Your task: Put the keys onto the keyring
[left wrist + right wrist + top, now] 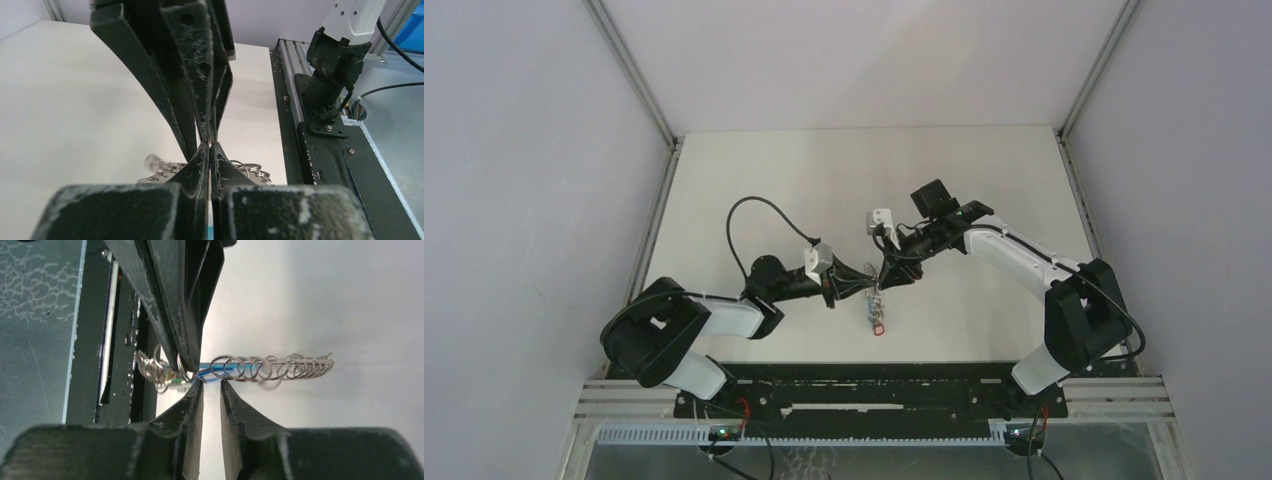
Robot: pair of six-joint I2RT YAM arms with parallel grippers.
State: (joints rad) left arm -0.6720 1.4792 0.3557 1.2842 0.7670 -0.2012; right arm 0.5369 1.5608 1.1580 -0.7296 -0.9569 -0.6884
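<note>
A matt off-white table (824,170) fills the middle of the cell, bare apart from soft shadows, closed in by pale grey walls (524,150) at the back and both sides, with aluminium posts (634,75) running up the corners. A black rail (874,385) at the near edge carries the arm bases, and beyond it lies a grey panel (874,455) with a crackled surface. In the left wrist view the right arm's base (330,75) stands on that rail and a blue box (411,35) shows past it. The two arms meet tip to tip over the table's near half. The left gripper (856,281) has its fingers (200,165) pressed together, its tip on a wire loop of the keyring (876,305). The right gripper (886,272) shows a narrow slit between its fingers (192,400), with the table visible through it. The key (206,373), a sliver of dark blue, lies right at those tips, just beside the left gripper's tip; whether the right gripper actually grips it I cannot tell. The keyring stretches from the meeting point both ways across the table as a row of small silver rings (270,367), with a green bit (175,382) on its rail side and a red bit (880,329) at the end nearest the rail. Whether the bunch rests on the table or hangs above it is unclear.
</note>
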